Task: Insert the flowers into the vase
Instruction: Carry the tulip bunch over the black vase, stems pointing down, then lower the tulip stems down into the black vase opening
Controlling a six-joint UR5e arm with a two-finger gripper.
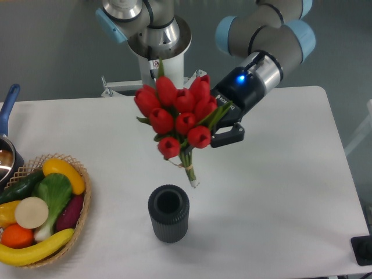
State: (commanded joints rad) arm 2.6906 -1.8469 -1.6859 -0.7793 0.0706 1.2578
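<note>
The black two-finger gripper [224, 125] is above the middle of the white rectangular table [279, 192], at the end of the grey and blue robot arm [264, 43] that comes from behind and from the right. The bunch of red tulip buds with green stems [180, 116] is between its fingers and extends to its left, tilted, with the stem ends pointing down. The small dark grey ribbed cylinder vase [168, 213] stands on the table in front of the gripper, a little to its left, apart from the stem ends. Far left of the gripper, at the table's front corner, is the round wicker basket [84, 203] with fruit and vegetables in it. Behind the basket, at the left edge, is a metal pot with a blue handle [9, 107].
</note>
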